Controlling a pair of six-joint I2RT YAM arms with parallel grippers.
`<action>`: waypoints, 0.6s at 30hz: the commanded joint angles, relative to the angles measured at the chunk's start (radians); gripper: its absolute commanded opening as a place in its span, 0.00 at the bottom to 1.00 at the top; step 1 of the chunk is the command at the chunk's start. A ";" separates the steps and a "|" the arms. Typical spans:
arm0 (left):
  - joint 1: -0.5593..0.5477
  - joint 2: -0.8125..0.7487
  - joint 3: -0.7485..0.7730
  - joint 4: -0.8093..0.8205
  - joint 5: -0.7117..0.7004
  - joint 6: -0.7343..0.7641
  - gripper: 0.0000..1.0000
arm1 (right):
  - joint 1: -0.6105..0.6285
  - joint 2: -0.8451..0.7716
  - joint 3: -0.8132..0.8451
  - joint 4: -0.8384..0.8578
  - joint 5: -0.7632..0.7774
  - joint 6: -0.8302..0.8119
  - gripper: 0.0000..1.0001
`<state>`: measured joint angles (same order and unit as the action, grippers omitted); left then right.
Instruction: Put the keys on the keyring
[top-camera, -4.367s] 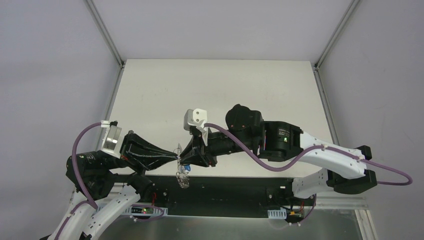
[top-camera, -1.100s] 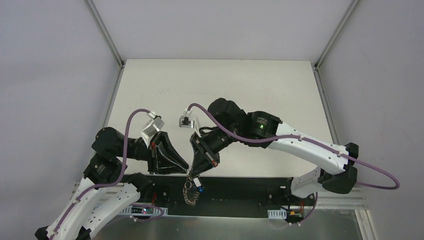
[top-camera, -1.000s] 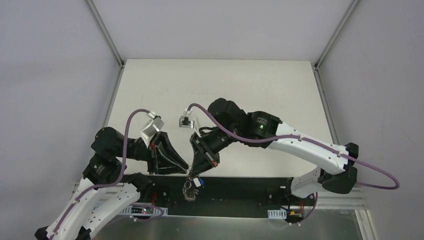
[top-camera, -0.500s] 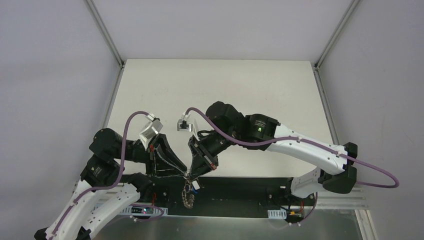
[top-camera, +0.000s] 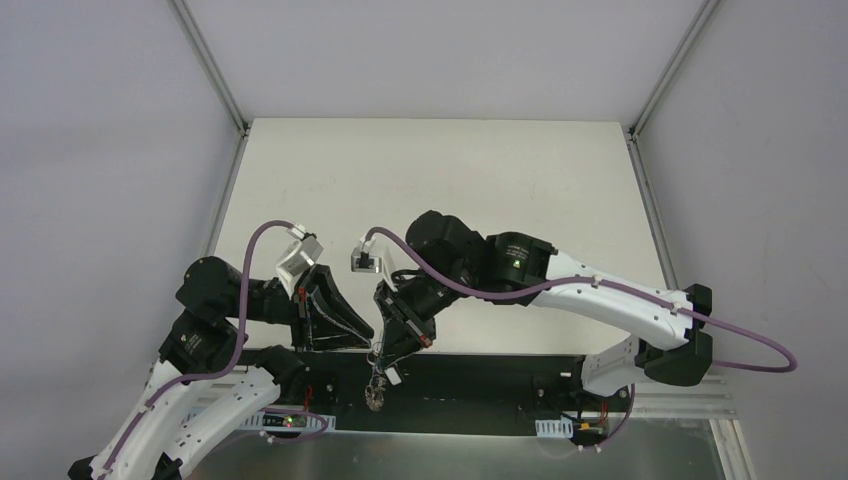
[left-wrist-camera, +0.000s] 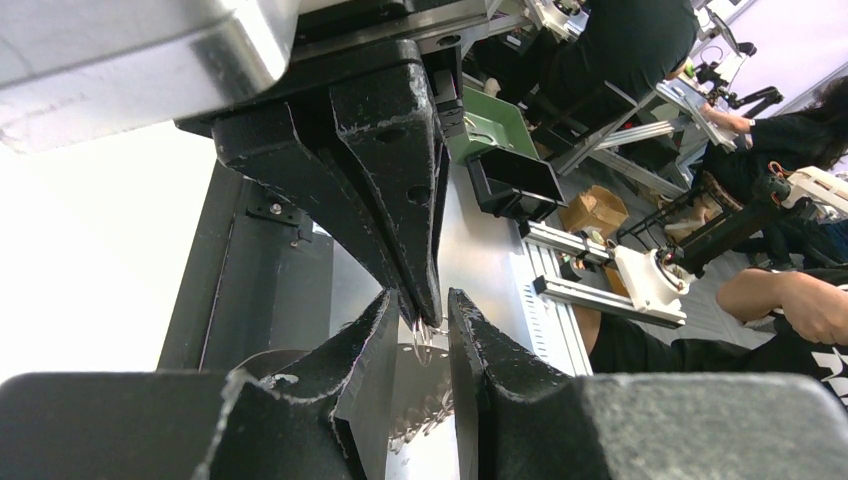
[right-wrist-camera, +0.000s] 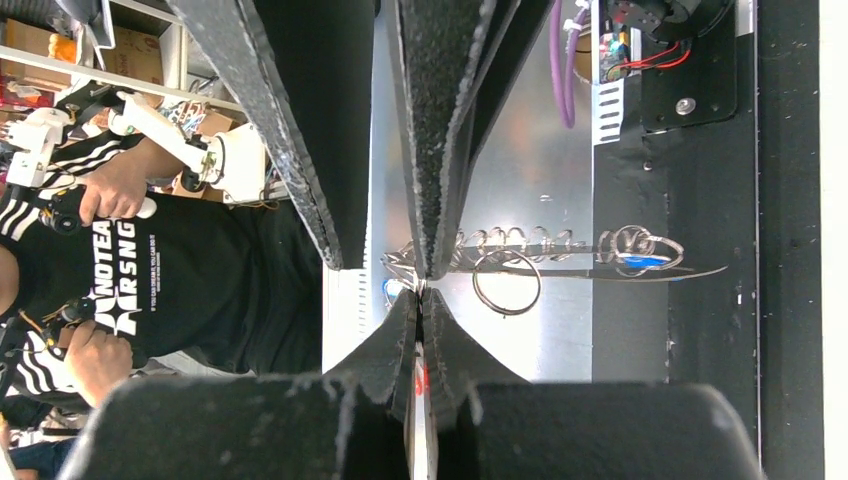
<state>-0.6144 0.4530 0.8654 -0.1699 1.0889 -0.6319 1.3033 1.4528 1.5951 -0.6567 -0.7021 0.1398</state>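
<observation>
Overhead, 2 close wrists, right holding keyring (top-camera: 375, 392).

My left jaws come in from the left and my right jaws from the right, meeting tip to tip at the near edge of the worktop (top-camera: 440, 170). The right tips sit between the parted left pair. The keyring (top-camera: 376, 388) hangs below that meeting point, before the worktop, over the base plate (top-camera: 480, 380).
</observation>
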 joint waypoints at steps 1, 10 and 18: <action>0.001 0.001 0.025 0.036 0.000 0.014 0.24 | 0.006 0.007 0.093 -0.024 0.027 -0.035 0.00; 0.001 0.007 0.009 0.033 0.011 0.007 0.24 | 0.005 0.034 0.156 -0.082 0.037 -0.063 0.00; 0.001 0.006 0.008 0.034 0.013 0.008 0.24 | 0.005 0.039 0.178 -0.087 0.036 -0.067 0.00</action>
<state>-0.6144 0.4538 0.8654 -0.1699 1.0901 -0.6327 1.3033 1.4975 1.7138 -0.7502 -0.6605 0.0849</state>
